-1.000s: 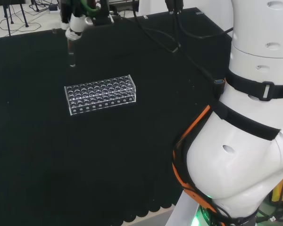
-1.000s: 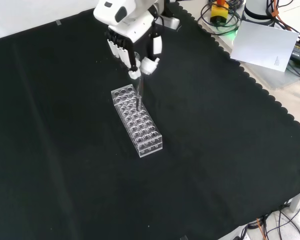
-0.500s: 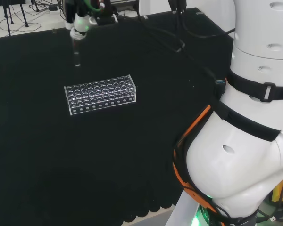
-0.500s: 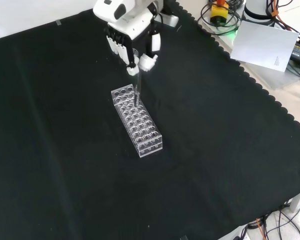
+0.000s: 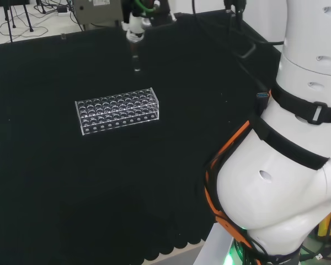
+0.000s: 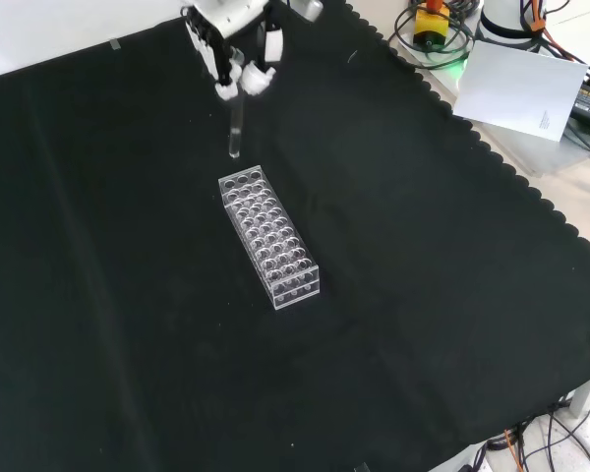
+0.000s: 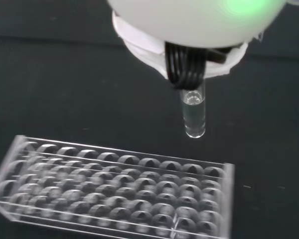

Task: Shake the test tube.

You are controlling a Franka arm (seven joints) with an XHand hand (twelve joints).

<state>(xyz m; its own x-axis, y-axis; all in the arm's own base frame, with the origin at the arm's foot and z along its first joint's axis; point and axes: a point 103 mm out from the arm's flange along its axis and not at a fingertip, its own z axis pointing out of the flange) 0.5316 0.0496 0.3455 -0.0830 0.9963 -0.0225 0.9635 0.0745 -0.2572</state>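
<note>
Black cloth covers the desk (image 6: 423, 295), with a scalloped hem along its near edge in the head view and along its right edge in the front view. Nearest the head camera stand the arm's own white links (image 5: 287, 165), banded with black straps and an orange cable. On the cloth lies a clear plastic rack (image 6: 268, 236), a rectangular block with rows of round wells; its wells appear empty in the wrist view. In the front view the rack lies below the fingers (image 6: 242, 79) and slightly to their right, apart from them and not in contact with anything they hold. The hand (image 6: 231, 34) enters from the top of the front view, and its fingers are curled around the upper end of the test tube (image 6: 235, 128), pinching it. The test tube hangs roughly upright beneath the fingers, rounded end down, clear of the cloth and clear of the rack. In the wrist view the test tube (image 7: 194, 113) projects from under the white body of the hand (image 7: 199, 30), its lower end above and beyond the far long side of the rack (image 7: 114, 189). Whether the tube holds liquid cannot be determined. In the head view the hand (image 5: 135, 27) sits at the far edge of the cloth, with the test tube (image 5: 135, 58) below the fingers and the rack (image 5: 117, 110) nearer the camera.
</note>
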